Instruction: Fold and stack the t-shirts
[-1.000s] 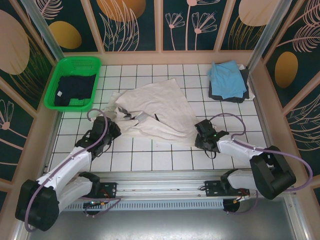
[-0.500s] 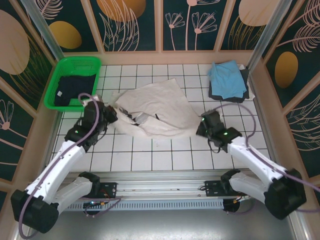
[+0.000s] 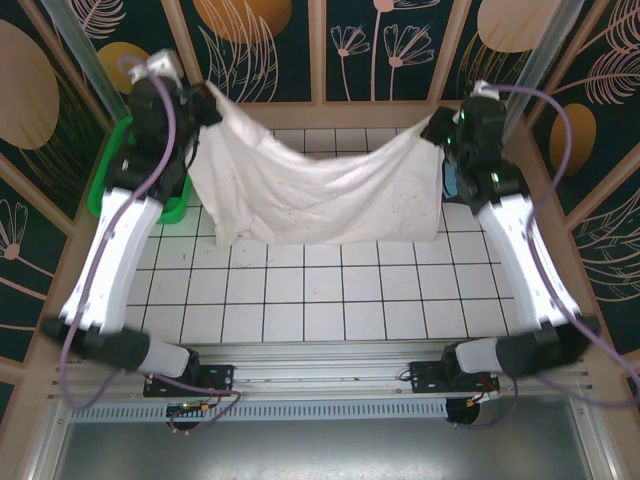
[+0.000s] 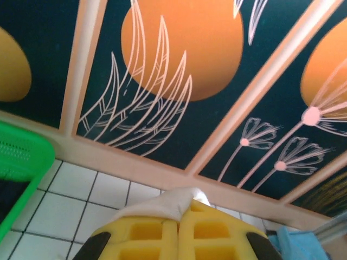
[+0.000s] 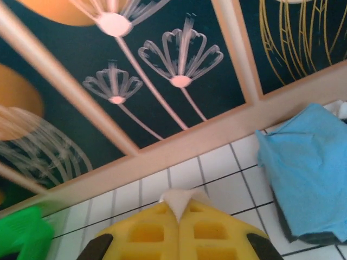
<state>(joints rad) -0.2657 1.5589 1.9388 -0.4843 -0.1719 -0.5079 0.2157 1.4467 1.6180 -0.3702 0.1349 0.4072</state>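
Tiles [image 3: 300, 300]: one cream shirt [image 3: 310, 195], left end effector [image 4: 179, 212], right end effector [image 5: 178, 212] gripping.

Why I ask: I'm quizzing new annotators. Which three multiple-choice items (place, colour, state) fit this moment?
1. The light blue cloth shirt lies: A in a basket; B on a dark cloth on the white tiled table; C on a rail.
2. The large cloth shirt hanging spread is: A navy; B cream-white; C light blue.
3. The left claw and right claw are: A both open; B one open; C both shut on that shirt.
Key: 1 B, the right wrist view shows it atop dark cloth; 2 B, pale in the top view; 3 C, cloth is pinched in each.
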